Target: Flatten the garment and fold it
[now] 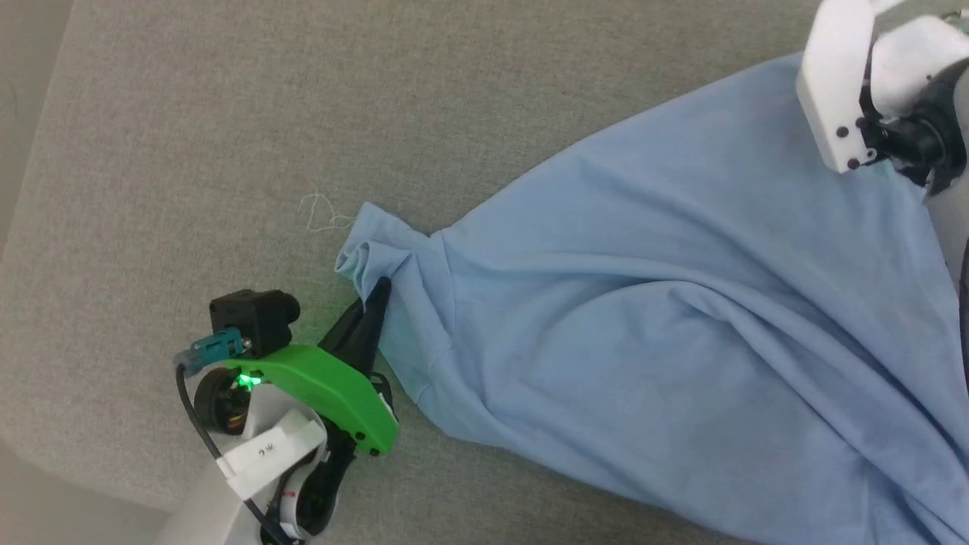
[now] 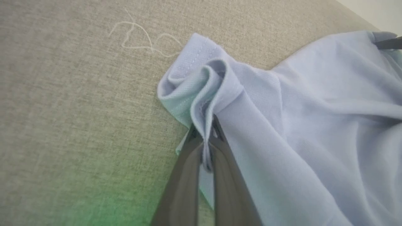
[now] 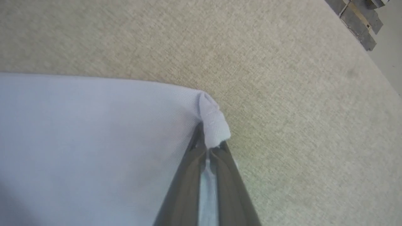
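A: Shirt (image 1: 681,318), where?
B: Spread rumpled across the centre and right of the head view, on grey cloth (image 1: 227,113).
A: Grippers?
B: Left gripper (image 2: 204,130) pinches the bunched sleeve (image 2: 194,81) at centre-left. Right gripper (image 3: 211,141) clamps a corner (image 3: 213,122), mid-frame in its wrist view. A pale thread (image 1: 322,212) lies just left of the sleeve.

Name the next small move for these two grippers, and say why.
Probably draw the grippers slightly apart. The left gripper is shut on a bunched sleeve edge, the right gripper on a corner, and the garment between them lies in long folds.
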Robot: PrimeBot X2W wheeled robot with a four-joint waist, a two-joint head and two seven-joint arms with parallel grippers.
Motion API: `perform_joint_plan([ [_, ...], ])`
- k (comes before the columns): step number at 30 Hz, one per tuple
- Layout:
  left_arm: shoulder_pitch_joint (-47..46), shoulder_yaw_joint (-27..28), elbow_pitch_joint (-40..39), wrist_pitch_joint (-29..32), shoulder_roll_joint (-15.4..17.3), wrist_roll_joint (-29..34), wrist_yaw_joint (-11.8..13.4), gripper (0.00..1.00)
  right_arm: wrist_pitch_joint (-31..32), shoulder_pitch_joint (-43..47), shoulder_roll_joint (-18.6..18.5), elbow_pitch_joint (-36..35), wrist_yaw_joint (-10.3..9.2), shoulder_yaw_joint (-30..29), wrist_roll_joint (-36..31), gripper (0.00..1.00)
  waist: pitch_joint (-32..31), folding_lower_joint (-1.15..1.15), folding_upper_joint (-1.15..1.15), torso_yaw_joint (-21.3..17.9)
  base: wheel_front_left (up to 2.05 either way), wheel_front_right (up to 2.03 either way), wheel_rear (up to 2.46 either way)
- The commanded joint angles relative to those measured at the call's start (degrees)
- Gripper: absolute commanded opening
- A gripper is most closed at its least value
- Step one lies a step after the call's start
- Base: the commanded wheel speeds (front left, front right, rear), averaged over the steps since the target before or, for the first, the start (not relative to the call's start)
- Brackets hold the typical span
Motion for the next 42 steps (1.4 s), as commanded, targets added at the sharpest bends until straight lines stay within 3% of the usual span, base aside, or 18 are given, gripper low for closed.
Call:
perform_joint_plan([
  [1,0.3,0.2,1.0,0.7,0.9,0.6,0.7,0.0,-1.0,2.3,-0.3,0.7,-0.08,-0.8,0.5,0.0,-3.1,-0.01,0.0,-2.3,0.0,0.0,0.0],
  [9,2.6,0.9,0.1,1.9,2.6,0.5,2.2,0.0,-9.2,7.1,-0.2,-4.2,-0.08,-7.1,4.9,0.0,-11.9,-0.01,0.0,-6.6,0.0,0.0,0.0],
  [17,6.5,1.5,-1.3,2.9,3.6,-0.3,4.2,0.0,-12.7,22.7,-1.2,-15.1,-0.08,-14.7,11.3,0.0,-19.0,-0.01,0.0,-10.6,0.0,0.0,0.0],
  [23,9.7,2.0,-1.7,3.1,3.9,-1.2,5.3,0.0,-12.6,38.9,2.6,-23.2,-0.08,-21.7,15.1,0.0,-23.6,-0.01,0.0,-12.3,0.0,0.0,0.0],
  [33,13.1,2.5,-1.7,2.3,3.4,-2.6,6.1,0.0,-11.3,61.8,13.5,-30.7,-0.08,-29.3,18.1,0.0,-27.1,-0.01,0.0,-13.5,0.0,0.0,0.0],
  [37,13.9,2.9,-1.2,1.5,3.0,-3.3,6.0,0.0,-11.6,65.0,16.1,-31.3,-0.08,-29.9,19.1,0.0,-27.9,-0.01,0.0,-14.2,0.0,0.0,0.0],
  [42,14.2,4.0,-0.7,-0.2,2.6,-4.1,5.6,0.0,-12.9,63.8,15.9,-31.9,-0.08,-29.4,19.8,0.0,-29.3,-0.01,0.0,-15.0,0.0,0.0,0.0],
])
